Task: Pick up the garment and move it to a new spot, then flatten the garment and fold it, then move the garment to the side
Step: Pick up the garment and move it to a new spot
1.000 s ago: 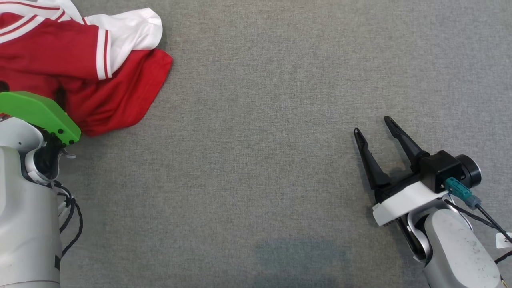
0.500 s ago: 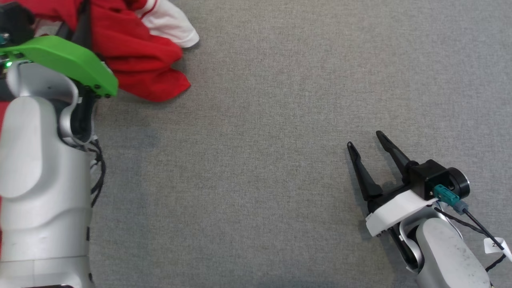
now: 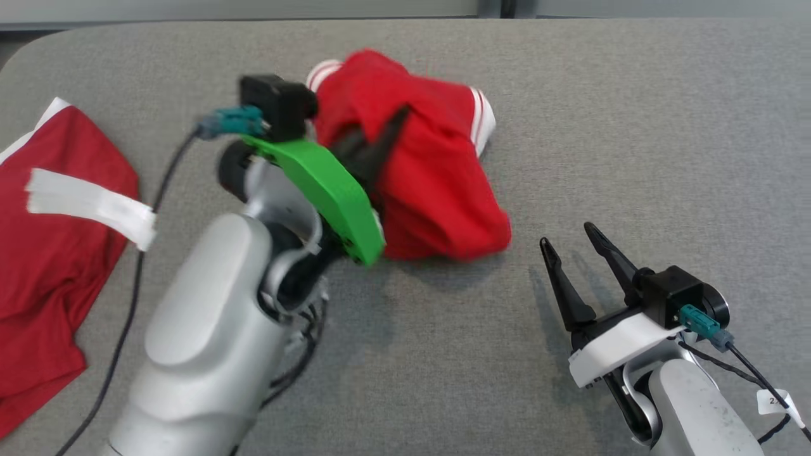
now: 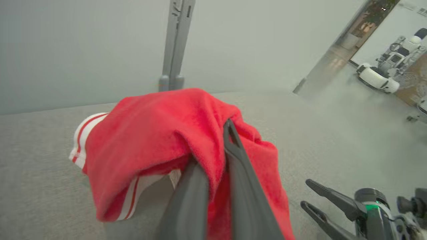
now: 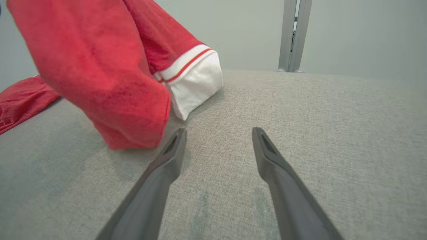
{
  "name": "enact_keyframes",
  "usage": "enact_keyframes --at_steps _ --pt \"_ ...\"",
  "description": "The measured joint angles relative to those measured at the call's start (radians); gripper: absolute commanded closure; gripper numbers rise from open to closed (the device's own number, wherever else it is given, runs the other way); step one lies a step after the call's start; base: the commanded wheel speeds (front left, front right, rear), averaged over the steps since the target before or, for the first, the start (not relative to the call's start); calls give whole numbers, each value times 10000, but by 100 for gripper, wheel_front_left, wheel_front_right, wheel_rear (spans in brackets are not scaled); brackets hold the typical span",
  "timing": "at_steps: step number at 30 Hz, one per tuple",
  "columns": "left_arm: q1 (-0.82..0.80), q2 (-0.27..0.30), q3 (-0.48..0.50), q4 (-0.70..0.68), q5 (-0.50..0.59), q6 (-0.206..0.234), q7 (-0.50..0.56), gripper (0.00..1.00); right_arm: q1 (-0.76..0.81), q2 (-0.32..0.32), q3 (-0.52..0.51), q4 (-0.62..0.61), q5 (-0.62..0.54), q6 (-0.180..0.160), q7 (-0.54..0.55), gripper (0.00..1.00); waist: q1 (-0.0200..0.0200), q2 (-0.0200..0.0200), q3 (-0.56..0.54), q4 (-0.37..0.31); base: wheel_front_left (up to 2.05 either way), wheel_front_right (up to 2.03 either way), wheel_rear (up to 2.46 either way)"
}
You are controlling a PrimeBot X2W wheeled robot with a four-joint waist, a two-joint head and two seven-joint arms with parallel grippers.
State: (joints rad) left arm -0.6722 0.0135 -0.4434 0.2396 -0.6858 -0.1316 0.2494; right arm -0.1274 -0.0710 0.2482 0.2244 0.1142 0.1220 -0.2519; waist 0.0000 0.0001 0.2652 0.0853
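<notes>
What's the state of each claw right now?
Left claw: closed on the red garment.
Right claw: open, holding nothing.

The left forearm (image 3: 209,335) is a silver-grey shell with a green bracket (image 3: 323,190), a black camera (image 3: 279,104) and a teal plug (image 3: 231,120) on a dark cable (image 3: 135,278). The right forearm (image 3: 697,405) matches, with a white bracket (image 3: 618,354), paper tag (image 3: 774,401) and long black fingers (image 3: 564,285).
</notes>
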Motion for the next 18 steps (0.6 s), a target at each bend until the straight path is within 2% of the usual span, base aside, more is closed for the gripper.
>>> enact_keyframes --at_steps 4,8,14,17,18 --pt "475 163 -2226 -1561 -2069 2 362 100 273 31 -50 54 17 -17 2 0 0 0 -251 -415 0 0 0" --pt "603 188 -3196 -2767 -2972 2 508 100 570 81 -100 113 54 -94 2 0 0 0 -477 -900 0 0 0" --pt "617 272 -3593 -3703 -3055 2 548 100 926 121 -194 140 159 -196 2 0 0 0 -795 -1677 0 0 0" --pt "621 265 -3547 -3480 -2669 42 583 100 1110 150 -201 157 190 -276 2 0 0 0 -937 -2064 0 0 0" --pt "647 265 -3463 -3244 -2426 192 593 100 1158 151 -203 155 190 -280 2 0 0 0 -979 -2189 0 0 0"
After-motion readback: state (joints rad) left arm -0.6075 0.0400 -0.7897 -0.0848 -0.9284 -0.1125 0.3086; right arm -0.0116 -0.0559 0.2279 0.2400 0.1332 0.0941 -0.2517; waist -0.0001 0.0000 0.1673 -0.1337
